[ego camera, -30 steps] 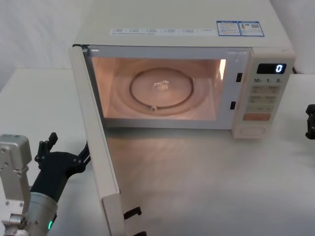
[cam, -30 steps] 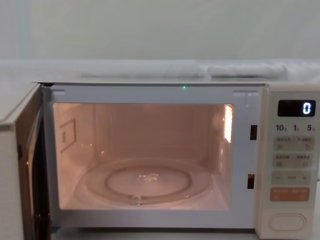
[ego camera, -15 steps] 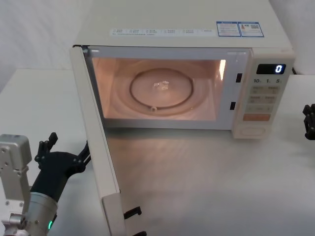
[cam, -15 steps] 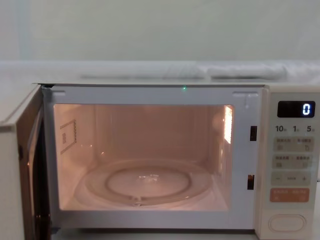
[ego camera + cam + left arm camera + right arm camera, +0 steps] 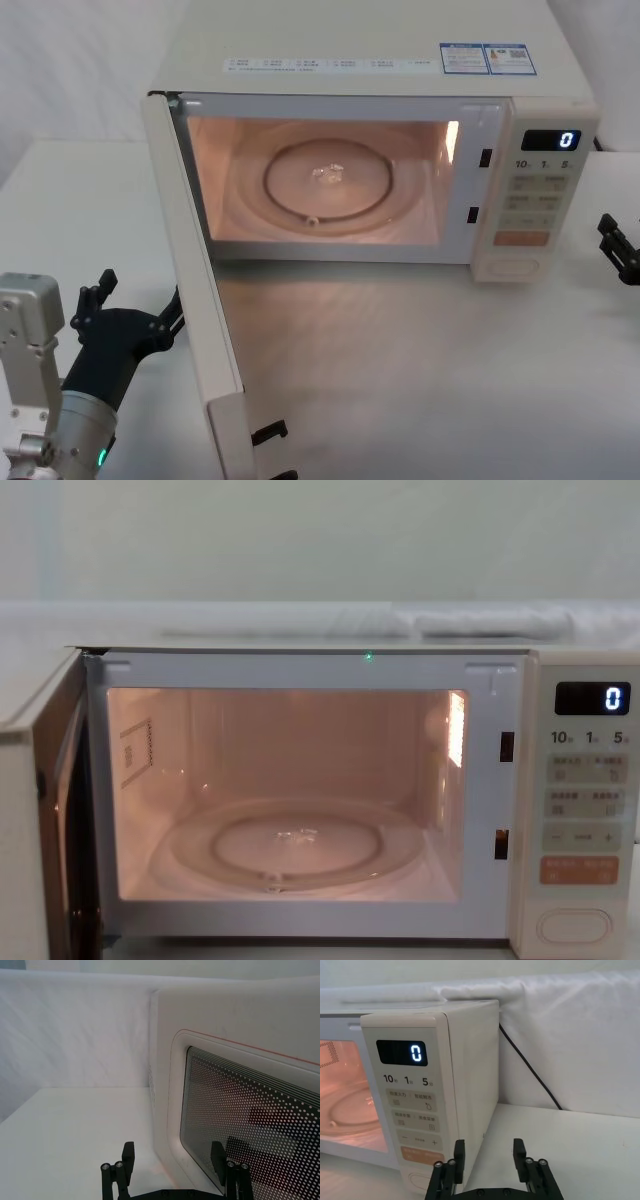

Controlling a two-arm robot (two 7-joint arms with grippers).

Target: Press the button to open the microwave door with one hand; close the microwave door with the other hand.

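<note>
Since half a second ago your right gripper (image 5: 620, 248) has slid further in from the right edge of the head view, toward the control panel; the left one has not shifted. The right gripper's fingers (image 5: 459, 1154) stand apart with nothing between them, just beside the microwave's (image 5: 380, 150) right front corner and level with the bottom of the panel, not touching it. Your left gripper (image 5: 125, 308) waits by the outer face of the microwave door (image 5: 200, 300); its fingers (image 5: 128, 1156) are also spread and empty, one of them close against the dotted window, though you cannot tell from the wrist view whether it touches.

Moving out from the right gripper, the button (image 5: 512, 268) sits at the foot of the panel, a wide pill lying with its long axis sideways, unpressed. Above it you see the orange key (image 5: 420, 1154), pale keys with small print too fine to read, the figures "10", "1" and "5", and the black display (image 5: 402, 1053) showing "0". Two blue-and-white labels (image 5: 487, 58) lie on the top of the oven; their text is too small to make out.

The door stands swung wide on its left hinge, its free edge pointing toward you and its latch hooks (image 5: 268, 433) showing at the near end. The cavity is lit and the glass turntable (image 5: 290, 848) lies flat inside.
</note>
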